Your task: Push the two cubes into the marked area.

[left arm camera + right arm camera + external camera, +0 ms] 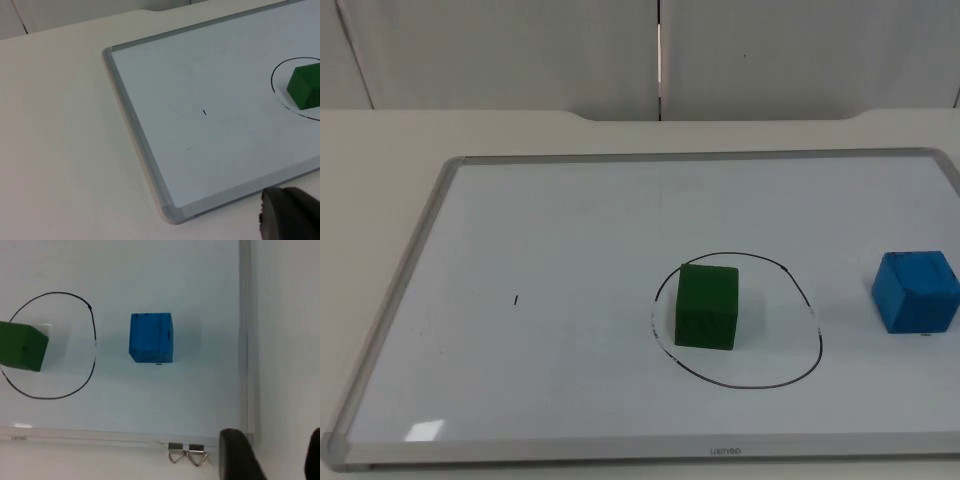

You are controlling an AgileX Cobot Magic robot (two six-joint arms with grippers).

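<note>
Sitting just outside the marked circle [50,345], your blue cube [151,337] lies nearest the right gripper [272,455], fingers parted, empty.

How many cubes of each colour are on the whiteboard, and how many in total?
Green cube: 1, inside the drawn circle
Blue cube: 1, outside the circle, on the whiteboard
Total: 2 cubes

bright even light, soft shadows, small glare on the whiteboard [424,430].
</note>
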